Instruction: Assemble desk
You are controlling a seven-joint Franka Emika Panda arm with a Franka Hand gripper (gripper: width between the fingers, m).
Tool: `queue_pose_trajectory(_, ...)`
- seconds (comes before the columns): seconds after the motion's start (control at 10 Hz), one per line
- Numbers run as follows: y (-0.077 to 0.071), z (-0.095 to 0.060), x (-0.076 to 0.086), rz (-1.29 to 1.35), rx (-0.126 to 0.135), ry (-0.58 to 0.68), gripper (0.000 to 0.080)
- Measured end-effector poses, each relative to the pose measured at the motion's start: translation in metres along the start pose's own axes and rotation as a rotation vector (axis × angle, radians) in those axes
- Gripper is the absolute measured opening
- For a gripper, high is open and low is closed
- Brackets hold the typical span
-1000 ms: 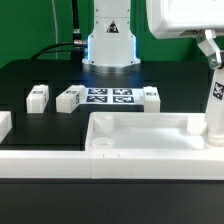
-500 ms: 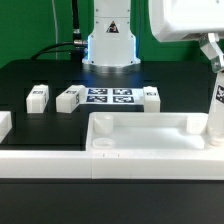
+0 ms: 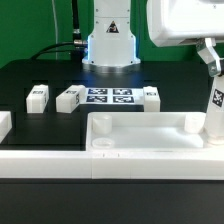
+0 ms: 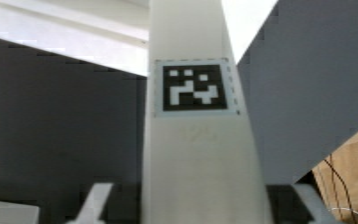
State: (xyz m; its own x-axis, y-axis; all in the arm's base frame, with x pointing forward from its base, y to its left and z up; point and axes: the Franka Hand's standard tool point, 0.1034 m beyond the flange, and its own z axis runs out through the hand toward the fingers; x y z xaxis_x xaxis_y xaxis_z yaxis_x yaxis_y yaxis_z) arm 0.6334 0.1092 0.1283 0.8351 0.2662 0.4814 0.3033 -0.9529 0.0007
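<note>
The desk's white tray-like slab (image 3: pixel 140 127) lies at the front with raised corner sockets. At the slab's corner on the exterior view's right a white square leg (image 3: pixel 215 108) stands upright, tag facing the camera. My gripper (image 3: pixel 211 66) comes down from the upper right and is shut on that leg's top. In the wrist view the leg (image 4: pixel 197 90) fills the middle, and one grey finger shows on each side (image 4: pixel 98 205). Three more legs lie flat on the black table (image 3: pixel 37 97), (image 3: pixel 68 98), (image 3: pixel 150 96). The leg's foot in the socket is hidden by the slab's wall.
The marker board (image 3: pixel 108 97) lies between the loose legs, in front of the robot base (image 3: pixel 108 45). A long low white rail (image 3: pixel 45 162) runs along the front, with a raised end (image 3: pixel 4 124) at the exterior view's left.
The gripper and the held leg have sunk slightly. The tag on the leg sits a little lower than a second ago. The slab has shifted slightly to the exterior view's left. Nothing else has moved.
</note>
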Motion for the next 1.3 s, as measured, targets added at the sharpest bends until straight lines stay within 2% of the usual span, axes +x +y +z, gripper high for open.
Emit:
queue_pose_trajectory(0.4, 0.0005, 0.0068, -0.0047, 0.004, -0.004, 0.021, 0.0291)
queue_pose_trajectory(0.9, 0.0014, 0.0073, -0.0044, 0.003, -0.011, 0.049, 0.0291)
queue_pose_trajectory(1.0, 0.0013, 0.0074, -0.0046, 0.003, -0.011, 0.049, 0.0369)
queue_pose_trajectory(1.1, 0.0013, 0.0075, -0.0047, 0.003, -0.011, 0.049, 0.0553)
queue_pose_trajectory(1.2, 0.0013, 0.0077, -0.0048, 0.003, -0.011, 0.048, 0.0619)
queue_pose_trajectory(1.3, 0.0009, 0.0071, -0.0045, 0.005, -0.010, 0.047, 0.0619)
